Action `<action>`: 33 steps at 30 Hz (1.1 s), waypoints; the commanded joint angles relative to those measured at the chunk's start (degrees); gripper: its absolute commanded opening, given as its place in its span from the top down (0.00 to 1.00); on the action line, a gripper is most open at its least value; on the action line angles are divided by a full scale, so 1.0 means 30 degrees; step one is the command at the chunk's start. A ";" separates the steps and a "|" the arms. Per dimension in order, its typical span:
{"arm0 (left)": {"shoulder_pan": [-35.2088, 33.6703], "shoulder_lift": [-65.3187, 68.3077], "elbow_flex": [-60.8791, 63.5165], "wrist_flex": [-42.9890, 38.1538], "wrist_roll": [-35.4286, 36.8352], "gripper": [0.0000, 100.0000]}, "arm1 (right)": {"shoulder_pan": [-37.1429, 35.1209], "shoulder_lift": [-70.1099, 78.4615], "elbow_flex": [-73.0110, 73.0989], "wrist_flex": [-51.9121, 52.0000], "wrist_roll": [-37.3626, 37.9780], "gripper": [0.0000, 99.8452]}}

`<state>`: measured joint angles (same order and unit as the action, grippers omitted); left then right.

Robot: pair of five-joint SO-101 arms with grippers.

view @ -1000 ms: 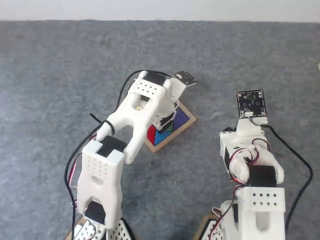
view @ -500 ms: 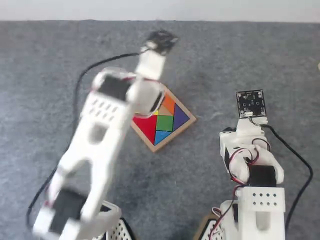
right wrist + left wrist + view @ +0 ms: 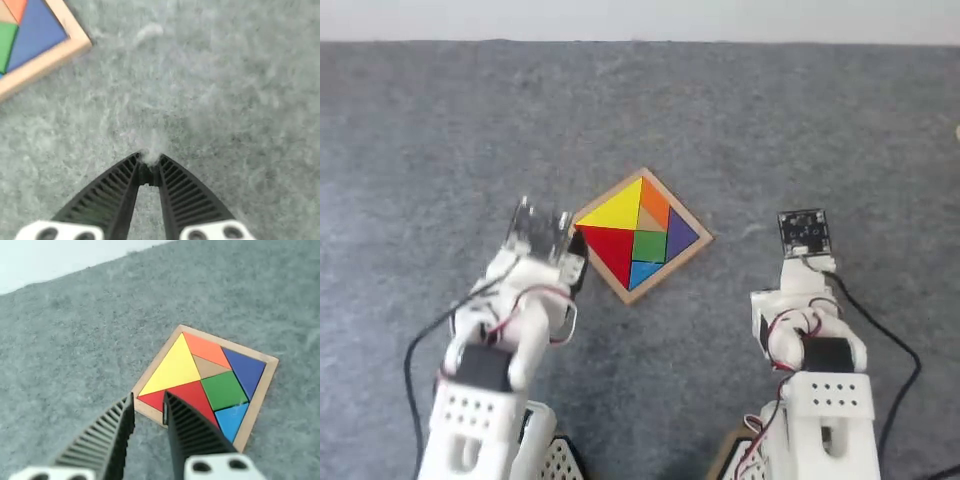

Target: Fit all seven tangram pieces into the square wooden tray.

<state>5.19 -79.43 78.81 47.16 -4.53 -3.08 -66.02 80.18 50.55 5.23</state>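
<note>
- tangram pieces sit flush inside the square wooden tray (image 3: 697,250), and we count seven filling it edge to edge
- we see the tray lying flat on the grey carpeted table (image 3: 770,120), turned so its corners point like a diamond, between the two arms and nearer the left one
- the yellow triangle (image 3: 175,370) and the red triangle (image 3: 192,394) are the two largest and meet along one long edge
- the orange parallelogram (image 3: 206,347) lies along one rim, touching the yellow triangle and the small tan triangle (image 3: 207,367)
- the dark blue triangle (image 3: 246,367) fills one corner, with the green square (image 3: 223,390) beside it near the middle
- the light blue triangle (image 3: 231,421) fills the gap between the green square, the red triangle and the rim
- the left gripper (image 3: 148,399) hangs above the carpet just beside the tray corner where the yellow and red triangles meet; we see its jaws only a narrow gap apart with nothing between them
- the right gripper (image 3: 149,162) is over bare carpet, well apart from the tray; we see its tips closed together, gripping nothing
</note>
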 commanded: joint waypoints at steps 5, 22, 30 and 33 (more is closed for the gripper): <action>-0.0117 -0.8176 0.4176 -0.0147 0.1963 0.91 | 0.0044 -0.0454 0.1700 -0.2271 0.0176 0.99; -0.0176 -0.8322 0.5875 -0.0205 0.1875 0.91 | -0.0044 -0.3678 0.5128 -0.3502 0.0176 0.99; -0.0205 -0.8322 0.5875 -0.0147 0.1846 0.91 | -0.0015 -0.7692 0.5568 0.0864 0.0147 0.99; -0.0205 -0.8322 0.5875 -0.0147 0.1846 0.91 | -0.0044 -0.8982 0.5568 0.2418 0.0147 0.99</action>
<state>5.19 -103.08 96.75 46.99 0.84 -2.99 -89.23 95.74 53.45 5.23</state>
